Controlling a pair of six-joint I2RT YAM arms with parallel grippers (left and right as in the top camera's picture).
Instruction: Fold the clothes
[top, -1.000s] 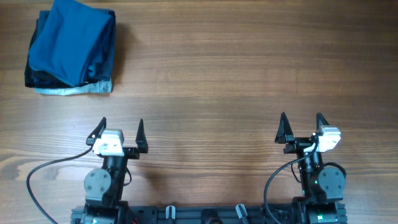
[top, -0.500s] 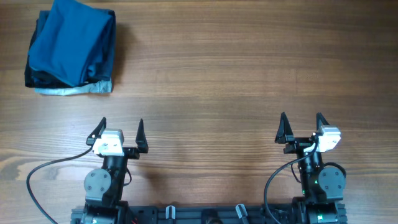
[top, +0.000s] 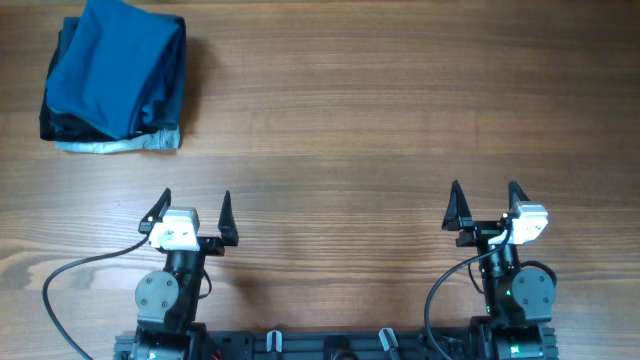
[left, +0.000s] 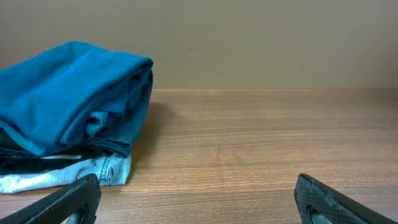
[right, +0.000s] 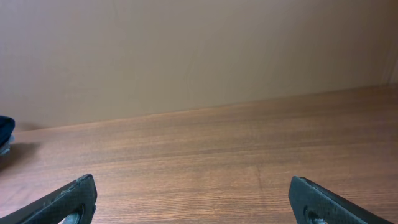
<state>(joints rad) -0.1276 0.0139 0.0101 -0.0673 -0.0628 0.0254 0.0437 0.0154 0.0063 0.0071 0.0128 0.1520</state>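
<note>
The clothes (top: 115, 65), a medium-blue soft garment, lie folded into a thick bundle at the table's far left corner, on top of a small pile. In the left wrist view the clothes (left: 68, 87) sit ahead and to the left, folds facing the camera. My left gripper (top: 195, 200) rests near the front edge, open and empty, far short of the pile. In its own view the left gripper (left: 198, 186) has only bare wood between its fingers. My right gripper (top: 484, 190) stands open at the front right, and the right gripper (right: 191, 186) holds nothing.
Under the blue bundle lie dark navy garments (top: 50, 125) and a pale blue denim edge (top: 115, 146), also visible as pale denim (left: 74, 174). A plain wall rises behind the wooden table (top: 400, 100). The arm bases and cables sit along the front edge.
</note>
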